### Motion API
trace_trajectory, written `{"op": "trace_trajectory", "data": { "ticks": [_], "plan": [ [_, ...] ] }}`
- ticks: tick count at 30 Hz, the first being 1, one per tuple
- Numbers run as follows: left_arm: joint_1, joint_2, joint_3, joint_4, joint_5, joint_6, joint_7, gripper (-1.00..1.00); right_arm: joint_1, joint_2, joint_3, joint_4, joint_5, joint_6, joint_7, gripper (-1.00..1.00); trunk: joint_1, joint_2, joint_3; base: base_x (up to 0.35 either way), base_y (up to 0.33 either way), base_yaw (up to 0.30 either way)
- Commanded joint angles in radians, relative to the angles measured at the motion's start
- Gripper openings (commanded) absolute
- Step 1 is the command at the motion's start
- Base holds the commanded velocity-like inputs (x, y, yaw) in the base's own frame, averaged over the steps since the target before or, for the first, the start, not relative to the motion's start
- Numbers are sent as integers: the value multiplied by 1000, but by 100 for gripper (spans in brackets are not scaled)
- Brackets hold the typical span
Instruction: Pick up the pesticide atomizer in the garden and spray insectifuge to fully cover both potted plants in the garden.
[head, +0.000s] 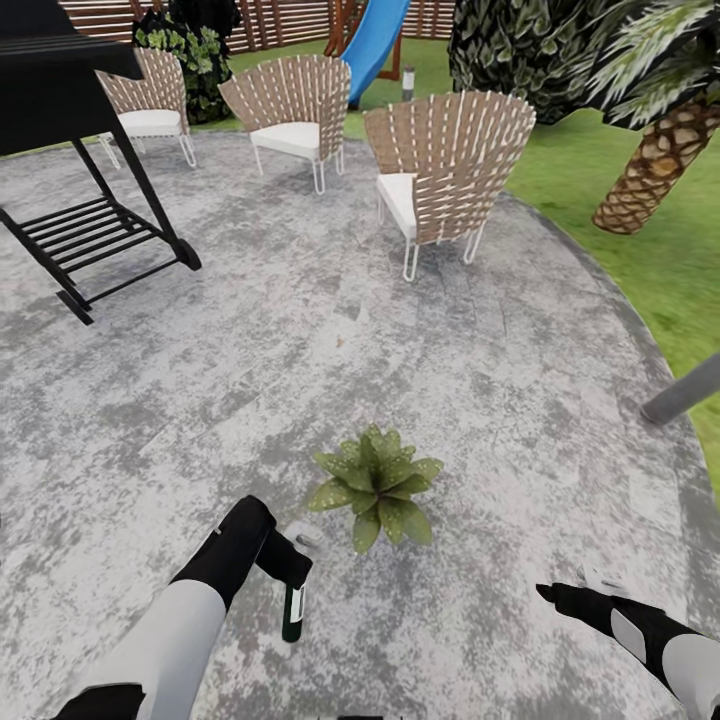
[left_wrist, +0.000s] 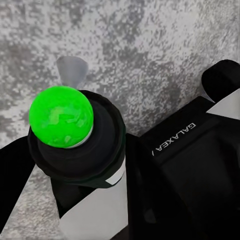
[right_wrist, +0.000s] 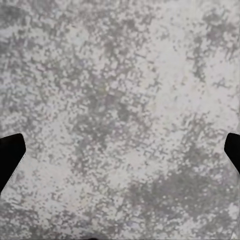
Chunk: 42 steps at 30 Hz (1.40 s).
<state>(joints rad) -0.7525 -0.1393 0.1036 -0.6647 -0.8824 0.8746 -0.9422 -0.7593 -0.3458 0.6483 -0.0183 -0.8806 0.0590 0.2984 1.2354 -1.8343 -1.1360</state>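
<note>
My left gripper (head: 287, 563) is shut on the pesticide atomizer (head: 293, 610), a slim dark-green bottle with a white label that hangs tilted well above the paving. In the left wrist view the atomizer (left_wrist: 80, 150) is seen from above, with a bright green dot (left_wrist: 61, 116) on its spray head and a pale nozzle (left_wrist: 72, 70) pointing away. One potted plant (head: 375, 487), a low rosette of pointed green leaves, stands on the patio just beyond and right of the bottle; its pot is hidden by the leaves. My right gripper (head: 575, 592) hovers open over bare paving, its fingertips (right_wrist: 10, 157) far apart.
Three wicker chairs (head: 445, 170) stand at the back of the grey patio (head: 300, 330). A black frame stand (head: 95, 230) is at the left. A grey pole (head: 685, 392) and a palm trunk (head: 650, 170) are at the right, the pole just inside the patio's edge and the trunk on the lawn (head: 640, 260).
</note>
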Motion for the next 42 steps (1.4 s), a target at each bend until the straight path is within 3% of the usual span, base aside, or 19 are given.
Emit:
{"op": "trace_trajectory", "data": {
  "ticks": [1, 15, 28, 42],
  "plan": [
    [-1, -2, 7, -1, -10, 4, -9, -100, 0, -1, 7, -2, -11, 5, 2, 100, 0, 0, -2, 183, -198, 202],
    [-1, -4, 5, -1, -10, 4, -10, -100, 0, -1, 7, -2, -11, 5, 2, 100, 0, 0, -7, 90, -280, 99],
    [-1, -5, 5, 0, -10, 4, -10, -100, 0, -1, 7, -2, -11, 5, 2, 100, 0, 0, -12, 0, -42, 230],
    [-1, -6, 4, 0, -10, 4, -10, -100, 0, -1, 7, -2, -11, 5, 2, 100, 0, 0, -12, 0, -322, 55]
  ]
}}
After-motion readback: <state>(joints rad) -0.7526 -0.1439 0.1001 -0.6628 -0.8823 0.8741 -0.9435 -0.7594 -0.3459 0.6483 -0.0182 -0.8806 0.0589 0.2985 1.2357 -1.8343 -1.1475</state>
